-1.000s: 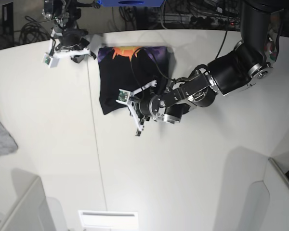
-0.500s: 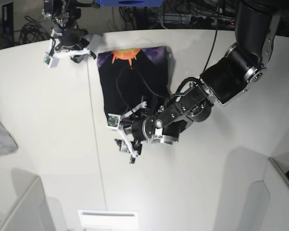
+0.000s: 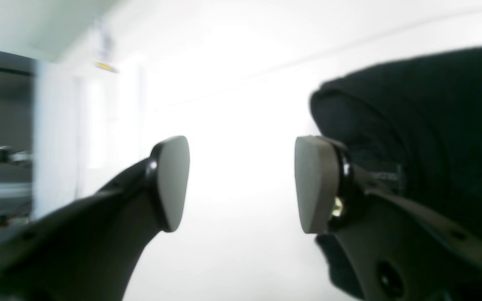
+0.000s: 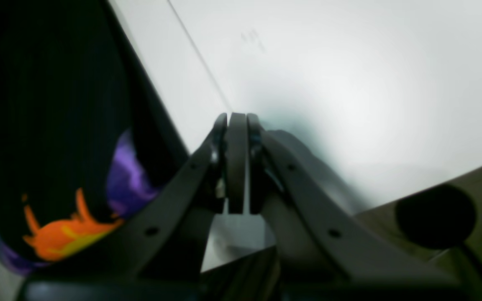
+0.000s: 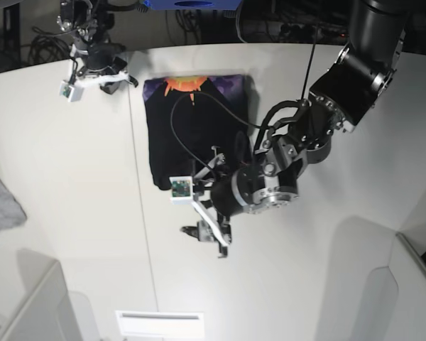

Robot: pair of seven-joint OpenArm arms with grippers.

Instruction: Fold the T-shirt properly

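T-shirt (image 5: 196, 128) lies folded on the white table (image 5: 71, 199), orange sun print at the far edge. Left gripper (image 3: 241, 184) has its jaws spread wide with nothing between them, just off the shirt's near edge. Right gripper (image 4: 237, 163) is fully closed on nothing, beside the shirt's far corner.

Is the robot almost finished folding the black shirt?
Nearly, it seems. The T-shirt already lies as a compact rectangle on the table, with the orange sun print at its far edge. Nothing is in hand: the left end effector is open beside the shirt's near edge, and the right end effector is shut, empty, by the far corner. Left, perhaps: one more fold or smoothing.
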